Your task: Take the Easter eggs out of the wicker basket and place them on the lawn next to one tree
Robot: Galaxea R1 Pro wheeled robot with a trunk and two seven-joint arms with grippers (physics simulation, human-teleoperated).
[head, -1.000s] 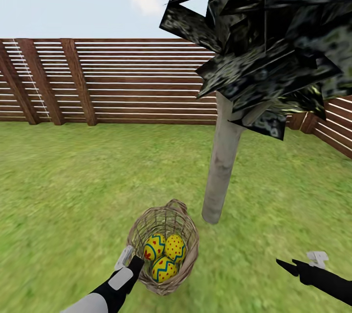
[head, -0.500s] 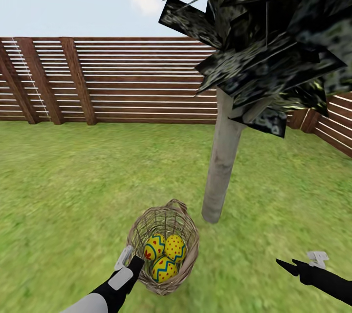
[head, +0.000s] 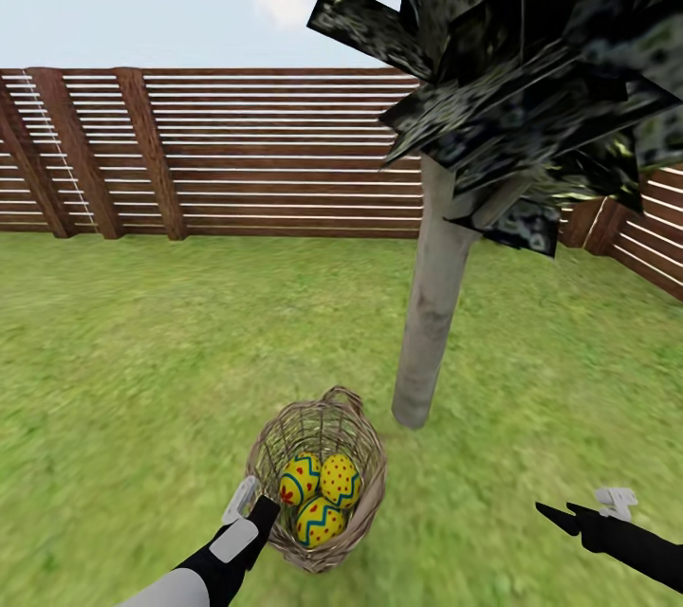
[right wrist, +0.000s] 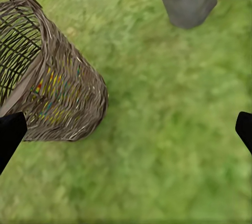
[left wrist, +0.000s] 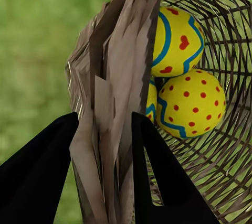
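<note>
L gripper point(left wrist: 102, 145) is clamped on the wicker basket point(head: 365, 484) rim, one finger outside the weave, one inside, wall pinched tight between them. From the head cam the basket looks tipped toward me, hanging off that grip, bottom at or just above the lawn point(head: 142, 351); can't tell if it's touching grass.

All three Easter eggs point(head: 320, 493) are inside, packed together at the bottom. In the L wrist cam I see the heart-marked egg point(left wrist: 176, 40) sitting above the dotted egg point(left wrist: 191, 103), the third wedged behind them, mostly hidden.

R gripper point(head: 569, 517) hangs out to my right, well apart from the basket, jaws spread wide, nothing in them; fingertips sit at the far edges of the R wrist cam, with the basket and the trunk base both visible between.

The tree point(head: 432, 303), pale trunk, stands just beyond and right of the basket. Close enough already, I'd say, so drop zone is the grass by its foot.

Risks as I read it: the twig rim is thin and loosely woven, so the pinch could slip or twist and the basket would roll. Tilt it more and the eggs spill out uncontrolled, maybe rolling away from the trunk. Reaching in w/ the R gripper, fingers could snag the weave or shove eggs deeper. Eggs are round and smooth, so an off-centre squeeze may squirt one out.
</note>
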